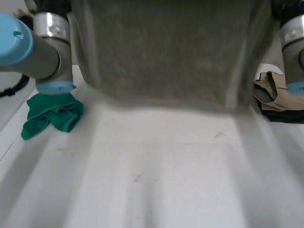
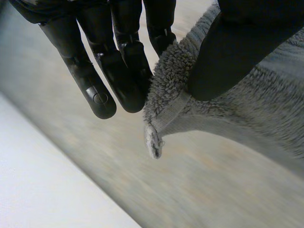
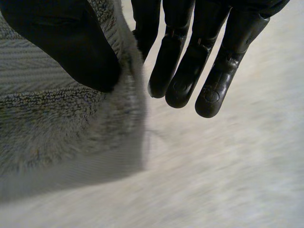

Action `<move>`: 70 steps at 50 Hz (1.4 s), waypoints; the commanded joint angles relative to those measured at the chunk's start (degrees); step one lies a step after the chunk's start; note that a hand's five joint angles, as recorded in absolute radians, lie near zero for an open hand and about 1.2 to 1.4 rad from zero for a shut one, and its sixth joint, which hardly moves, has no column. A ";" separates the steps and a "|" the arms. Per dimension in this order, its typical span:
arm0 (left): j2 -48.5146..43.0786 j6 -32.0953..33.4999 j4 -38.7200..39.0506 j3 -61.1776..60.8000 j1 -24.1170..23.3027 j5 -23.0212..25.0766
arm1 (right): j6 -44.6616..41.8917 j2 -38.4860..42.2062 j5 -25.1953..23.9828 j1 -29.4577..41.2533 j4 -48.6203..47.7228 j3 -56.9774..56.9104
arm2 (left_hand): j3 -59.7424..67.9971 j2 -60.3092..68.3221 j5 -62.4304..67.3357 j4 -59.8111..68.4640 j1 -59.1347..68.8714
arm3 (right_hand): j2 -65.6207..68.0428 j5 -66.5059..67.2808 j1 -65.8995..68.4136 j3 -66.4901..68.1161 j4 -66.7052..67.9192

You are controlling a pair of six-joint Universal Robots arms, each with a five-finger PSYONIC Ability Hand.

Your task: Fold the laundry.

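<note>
Left hand (image 2: 123,71) is pinching the towel (image 2: 247,109) near one corner. Its straight fingers (image 2: 95,90) are lying against one fluffy face while its thumb (image 2: 223,61) is pressing on the other, so the pile is bunching up between them. The towel's hemmed corner tip is poking out just past the fingertips, free of both.

Right hand (image 3: 190,71) is gripping the towel in the same way at the opposite side. Its thumb (image 3: 71,42) is bearing down on the towel's ribbed band and pile. Its fingers (image 3: 216,85) are stretching out nearly straight on the other side of the towel's edge, one of them sitting partly behind the cloth.

Seen from the head view, the towel is hanging spread out as a wide grey sheet, with its lower edge running roughly level. A white table (image 1: 156,180) is lying beneath the towel; I cannot tell whether the towel's lower edge is touching it.

The left arm (image 1: 42,52) is standing just beside the towel's left edge and the right arm (image 1: 292,42) just beside its right edge. A green cloth (image 1: 52,114) is lying crumpled near the towel's lower left corner, out past its left edge. A tan cloth (image 1: 270,90) is lying just beyond the towel's right edge, resting over something dark.
</note>
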 commanded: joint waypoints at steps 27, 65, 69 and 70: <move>10.73 0.46 -5.24 -52.59 -0.42 -0.71 | 8.15 -9.11 -6.63 0.36 22.20 37.16 | 11.70 11.56 14.64 11.18 15.06 | 12.62 13.01 23.01 12.30 11.95; -8.83 6.11 -11.16 -24.51 -3.05 -7.48 | -8.64 10.19 0.22 -0.26 16.62 19.26 | 11.70 11.56 14.64 11.18 15.06 | 12.62 13.01 23.01 12.30 11.95; -13.67 6.37 -9.94 -20.02 -3.31 -7.30 | -8.82 15.30 1.27 -0.17 13.27 15.64 | -58.30 -58.44 -55.36 -58.82 -54.94 | -48.22 -47.84 -37.84 -48.54 -48.90; -13.85 6.29 -9.58 -19.93 -3.58 -7.30 | -8.91 15.74 1.80 -0.08 12.75 15.46 | -57.62 -57.76 -54.69 -58.14 -54.26 | -57.38 -56.99 -46.99 -57.70 -58.05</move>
